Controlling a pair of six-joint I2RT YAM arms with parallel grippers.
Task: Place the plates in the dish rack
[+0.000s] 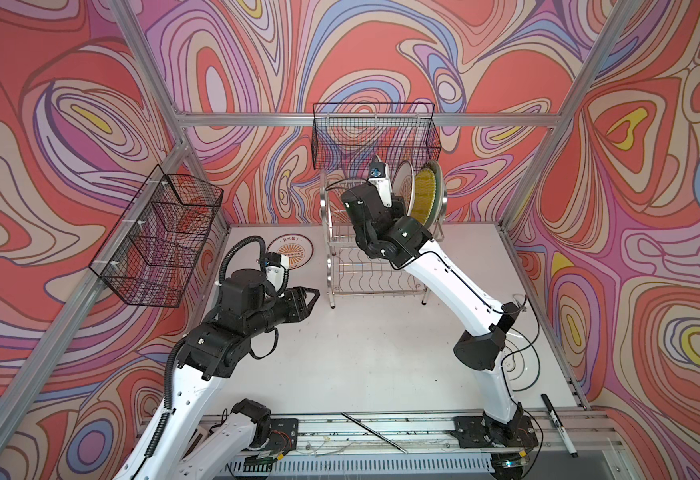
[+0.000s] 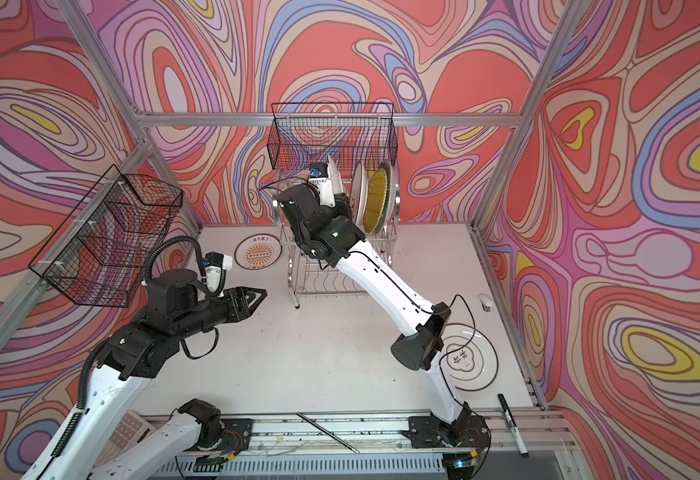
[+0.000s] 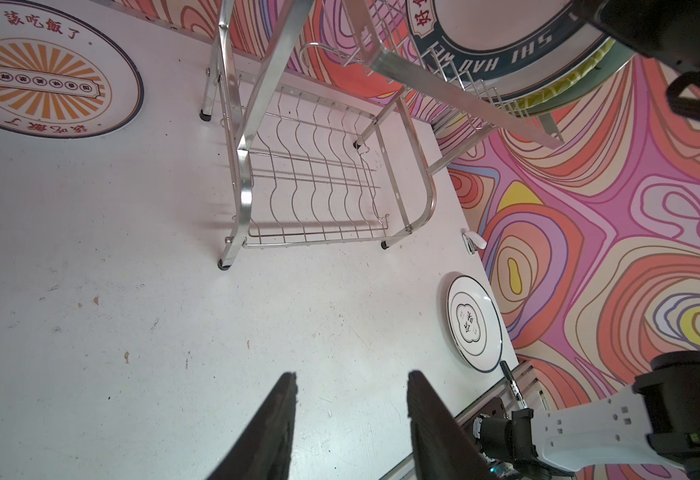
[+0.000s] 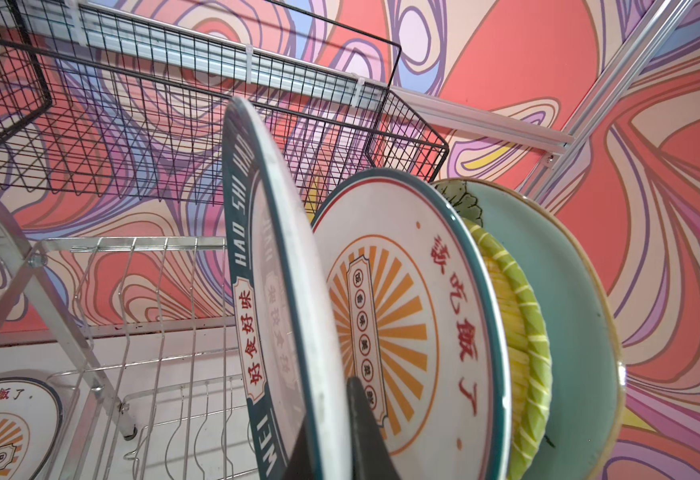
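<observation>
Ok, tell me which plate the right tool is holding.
The white plate with the dark-green lettered rim: the right tool pinches its edge; the others stand free or lie flat.

The white tabletop (image 1: pixel 373 353) is scuffed and flecked with small brown specks, and it runs under the jaws of the left gripper (image 3: pixel 352 376). Just ahead of those jaws the chrome dish rack (image 3: pixel 240 174) stands on its black-tipped feet. Off to one side of them, toward the back wall, an orange-sunburst plate (image 3: pixel 49 70) lies flat — near the rack but apart from it. Well beyond the jaws, by the table's side edge, a black-ringed white plate (image 3: pixel 473 322) lies flat — a small white clip (image 3: pixel 475 241) sits along the same edge, nearer the rack.
</observation>
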